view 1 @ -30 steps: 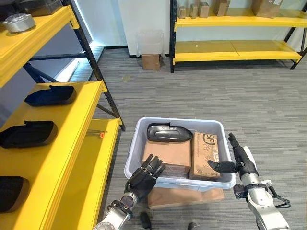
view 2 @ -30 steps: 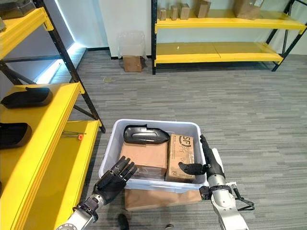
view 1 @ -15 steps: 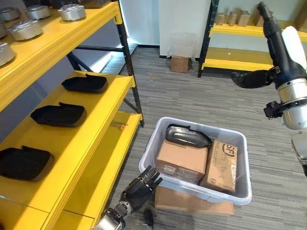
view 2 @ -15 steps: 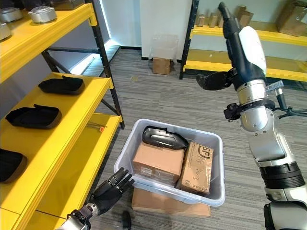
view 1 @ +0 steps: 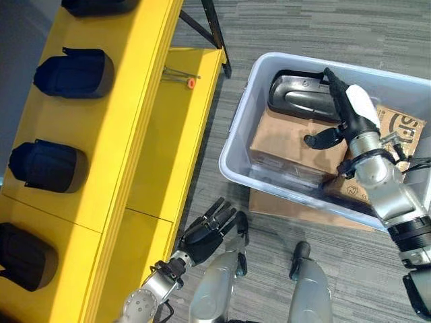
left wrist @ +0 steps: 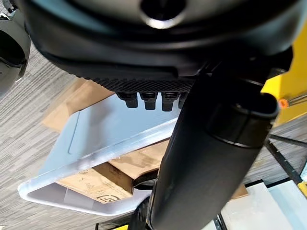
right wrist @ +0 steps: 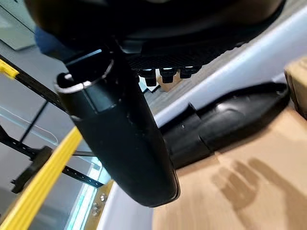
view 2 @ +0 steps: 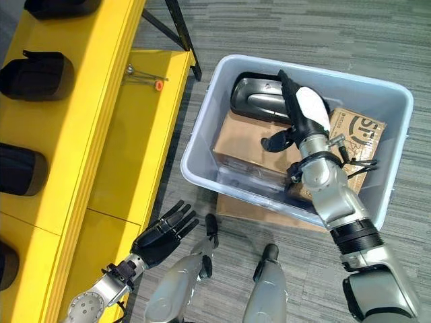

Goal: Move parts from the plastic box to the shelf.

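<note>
Right hand [view 2: 304,118] extended over translucent grey plastic box [view 2: 202,145], fingers straight toward 11 o'clock above glossy black moulded part [view 2: 256,108]. Left hand [view 2: 161,237] low at 7 o'clock, fingers spread, beside yellow shelf [view 2: 101,114].

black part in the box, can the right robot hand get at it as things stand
Probably yes. The right robot hand hovers open just above the black part, which lies uncovered on top of a cardboard box in the plastic box, nothing between them.
</note>
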Robot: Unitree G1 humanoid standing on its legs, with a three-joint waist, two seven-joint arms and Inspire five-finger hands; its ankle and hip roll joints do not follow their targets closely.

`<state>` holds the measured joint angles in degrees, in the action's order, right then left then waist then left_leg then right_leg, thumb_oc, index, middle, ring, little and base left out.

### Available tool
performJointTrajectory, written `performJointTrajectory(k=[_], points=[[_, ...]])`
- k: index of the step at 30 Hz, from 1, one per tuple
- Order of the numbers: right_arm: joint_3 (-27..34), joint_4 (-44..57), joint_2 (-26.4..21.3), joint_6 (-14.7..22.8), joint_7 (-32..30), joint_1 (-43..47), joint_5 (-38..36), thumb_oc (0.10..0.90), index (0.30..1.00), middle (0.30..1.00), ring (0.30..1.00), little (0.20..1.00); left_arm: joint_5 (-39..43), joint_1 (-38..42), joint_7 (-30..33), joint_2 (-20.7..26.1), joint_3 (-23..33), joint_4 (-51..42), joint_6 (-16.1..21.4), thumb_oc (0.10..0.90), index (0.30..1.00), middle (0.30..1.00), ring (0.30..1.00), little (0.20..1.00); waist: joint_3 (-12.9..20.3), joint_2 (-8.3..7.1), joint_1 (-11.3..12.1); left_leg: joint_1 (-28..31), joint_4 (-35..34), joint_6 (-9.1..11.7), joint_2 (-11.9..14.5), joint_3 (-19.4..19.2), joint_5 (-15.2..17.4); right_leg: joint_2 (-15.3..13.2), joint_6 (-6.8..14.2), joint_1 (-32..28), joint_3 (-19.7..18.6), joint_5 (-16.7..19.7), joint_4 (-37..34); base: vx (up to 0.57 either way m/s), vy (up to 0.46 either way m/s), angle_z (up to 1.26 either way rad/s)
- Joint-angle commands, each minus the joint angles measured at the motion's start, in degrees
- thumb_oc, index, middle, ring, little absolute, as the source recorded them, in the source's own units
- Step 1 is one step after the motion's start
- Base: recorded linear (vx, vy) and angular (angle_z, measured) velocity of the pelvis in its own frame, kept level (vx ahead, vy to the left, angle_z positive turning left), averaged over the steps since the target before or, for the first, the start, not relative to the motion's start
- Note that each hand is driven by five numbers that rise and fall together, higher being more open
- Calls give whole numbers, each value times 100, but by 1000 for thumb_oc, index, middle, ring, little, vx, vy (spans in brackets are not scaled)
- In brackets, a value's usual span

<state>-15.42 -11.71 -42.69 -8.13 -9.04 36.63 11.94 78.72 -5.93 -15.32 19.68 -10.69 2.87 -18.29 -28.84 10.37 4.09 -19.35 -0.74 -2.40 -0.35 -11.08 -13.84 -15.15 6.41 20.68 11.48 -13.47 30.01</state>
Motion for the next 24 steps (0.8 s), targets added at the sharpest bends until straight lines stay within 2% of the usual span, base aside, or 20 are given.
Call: performJointTrajectory(k=[1,8,11,13,14,15,24], points=[[198,731,-488,315,-549,1144,526,900,1000,1000,1000,1000,442,52,-178,-75,58,-945,193,900,1000,1000,1000,1000,-95,184,-90,276,795,441,128,322,1070,423,-440,-109,-33,446,-575,-42,6,6],[169,707,-538,217,-823,1056,1095,900,1000,1000,1000,1000,494,-146,-381,-12,-13,-1123,103,900,1000,1000,1000,1000,-96,445,-105,-212,899,397,15,234,1048,403,-505,639,-154,327,-130,-12,14,-5],[58,622,-778,225,-760,1254,1323,900,1000,1000,1000,1000,657,-217,-408,27,-6,-1119,85,900,1000,1000,1000,1000,-96,564,-130,-322,909,409,-20,187,1043,402,-531,859,-226,316,-64,-3,61,-28],[-269,500,-1165,281,-664,1739,1664,900,1000,1000,1000,1000,706,-279,-593,129,-35,-1060,38,900,1000,1000,1000,1000,-96,652,-127,-467,973,434,-24,136,1045,385,-548,1095,-291,295,59,-31,30,-29],[-423,425,-1269,248,-626,1947,1655,900,1000,1000,1000,1000,714,-291,-610,160,-56,-1045,48,900,1000,1000,1000,1000,-96,668,-125,-495,968,445,-24,120,1039,372,-550,1168,-303,280,100,39,-11,-14],[-558,382,-1350,219,-596,2106,1746,900,1000,1000,1000,1000,698,-323,-644,183,-79,-1029,36,900,1000,1000,1000,1000,-96,647,-128,-437,977,499,-63,153,1145,337,-504,1144,-365,112,173,50,-22,1],[-1055,280,-1491,219,-644,2868,2022,900,1000,1000,1000,1000,754,-338,-751,299,-146,-1097,-2,900,1000,1000,1000,1000,-96,670,-9,-812,1113,537,-24,121,1133,346,-553,1568,-339,13,475,9,-11,1]])
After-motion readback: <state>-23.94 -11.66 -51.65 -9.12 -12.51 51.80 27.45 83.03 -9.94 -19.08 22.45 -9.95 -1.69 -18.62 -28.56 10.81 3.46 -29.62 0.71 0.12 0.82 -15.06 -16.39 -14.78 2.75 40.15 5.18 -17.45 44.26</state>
